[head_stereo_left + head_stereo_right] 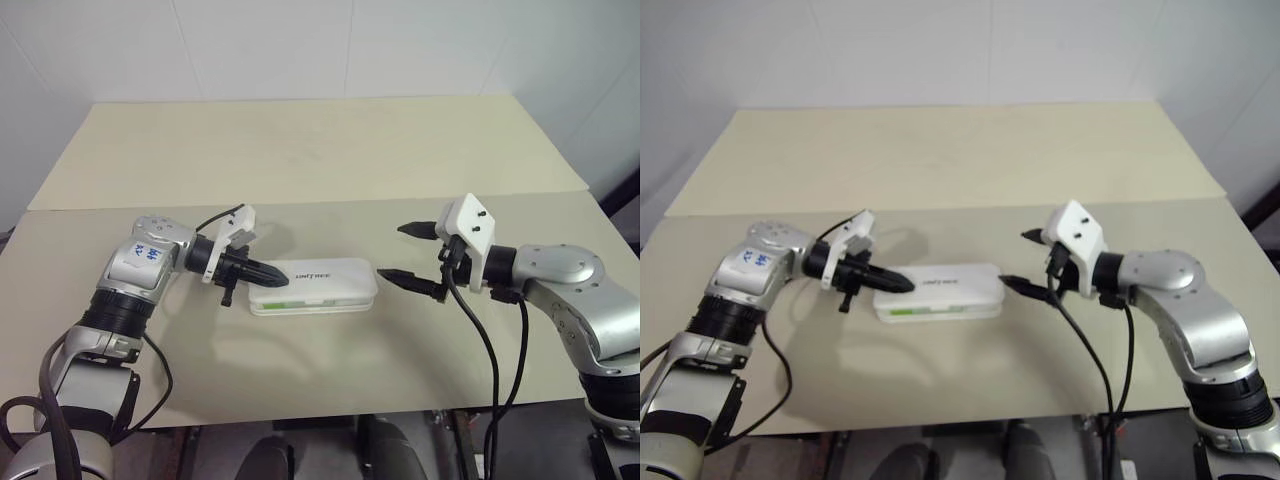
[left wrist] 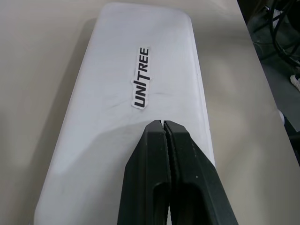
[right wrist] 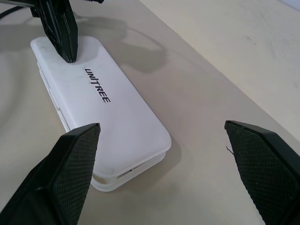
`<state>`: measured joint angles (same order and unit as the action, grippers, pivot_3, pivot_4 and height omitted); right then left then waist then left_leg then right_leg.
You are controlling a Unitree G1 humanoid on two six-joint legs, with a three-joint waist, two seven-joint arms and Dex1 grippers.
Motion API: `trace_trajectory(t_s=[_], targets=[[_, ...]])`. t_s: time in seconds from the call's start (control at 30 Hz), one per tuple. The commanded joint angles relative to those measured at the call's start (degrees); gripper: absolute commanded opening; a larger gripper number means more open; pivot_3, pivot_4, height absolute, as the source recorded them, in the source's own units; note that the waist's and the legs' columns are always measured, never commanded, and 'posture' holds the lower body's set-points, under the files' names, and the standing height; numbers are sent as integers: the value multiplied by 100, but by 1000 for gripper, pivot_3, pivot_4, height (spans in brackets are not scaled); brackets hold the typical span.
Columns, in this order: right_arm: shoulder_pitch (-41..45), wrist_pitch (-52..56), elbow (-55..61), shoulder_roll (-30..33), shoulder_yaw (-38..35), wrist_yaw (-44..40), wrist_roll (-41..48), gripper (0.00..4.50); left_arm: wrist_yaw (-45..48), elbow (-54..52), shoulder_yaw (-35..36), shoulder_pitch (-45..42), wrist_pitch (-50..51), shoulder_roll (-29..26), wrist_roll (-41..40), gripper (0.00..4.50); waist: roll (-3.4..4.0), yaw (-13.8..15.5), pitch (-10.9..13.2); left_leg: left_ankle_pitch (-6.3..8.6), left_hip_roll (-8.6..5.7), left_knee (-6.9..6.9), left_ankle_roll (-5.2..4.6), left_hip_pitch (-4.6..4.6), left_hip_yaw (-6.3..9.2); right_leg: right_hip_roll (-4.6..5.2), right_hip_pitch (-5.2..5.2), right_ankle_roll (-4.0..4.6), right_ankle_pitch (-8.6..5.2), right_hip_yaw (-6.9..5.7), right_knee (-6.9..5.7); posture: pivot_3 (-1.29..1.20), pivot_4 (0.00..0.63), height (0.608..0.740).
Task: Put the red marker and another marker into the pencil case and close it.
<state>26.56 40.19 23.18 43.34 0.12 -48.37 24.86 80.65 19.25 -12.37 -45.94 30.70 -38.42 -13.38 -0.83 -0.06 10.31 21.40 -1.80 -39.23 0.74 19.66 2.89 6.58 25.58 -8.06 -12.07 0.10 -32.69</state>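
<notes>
Case closing is the step in hand. The pencil case (image 1: 314,286) lies mid-table, long side running left to right, lid down or very nearly. A green strip shows through the seam on the near side, likely the green highlighter (image 1: 283,297) inside. Can't see the red marker; presumably it's in there too, but I can't confirm that.

Left gripper (image 1: 278,276): fingers pinched fully together, holding nothing. The tips sit over the left end of the lid, on it or just above; contact is hard to call. From the left wrist view the closed tips point along the lid toward the dark lettering.

Right gripper (image 1: 394,252): jaws spread wide, empty, hovering just off the case's right end without touching it.

Seam looks slightly gapped at the right end in the right wrist view, so my read is it's not latched yet.

Next move, as I judge it: press straight down with the closed left tips to snap the lid. The right could brace the far end if the case tips or slides. Risk: pushing at one end may pop the other up.
</notes>
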Motion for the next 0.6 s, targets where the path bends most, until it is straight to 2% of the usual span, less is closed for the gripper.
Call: trace_trajectory(t_s=[0.03, 0.6], targets=[[23, -79, 242, 58, -201, 37, 77, 4500, -30, -91, -63, 51, -48, -8, 73, 24, 0, 0, 0, 0, 0, 0, 0, 0, 0, 0, 0, 0, 0, 0, 0, 0, 150, 740], [-366, 25, 603, 188, -74, -241, 348, 4500, 15, -36, -596, 103, -302, -4, 473, 24, 0, 3, -1, 2, 0, 0, -4, -18, -11, 0, -10, 0, 0, 9, -4, 0, 150, 740]])
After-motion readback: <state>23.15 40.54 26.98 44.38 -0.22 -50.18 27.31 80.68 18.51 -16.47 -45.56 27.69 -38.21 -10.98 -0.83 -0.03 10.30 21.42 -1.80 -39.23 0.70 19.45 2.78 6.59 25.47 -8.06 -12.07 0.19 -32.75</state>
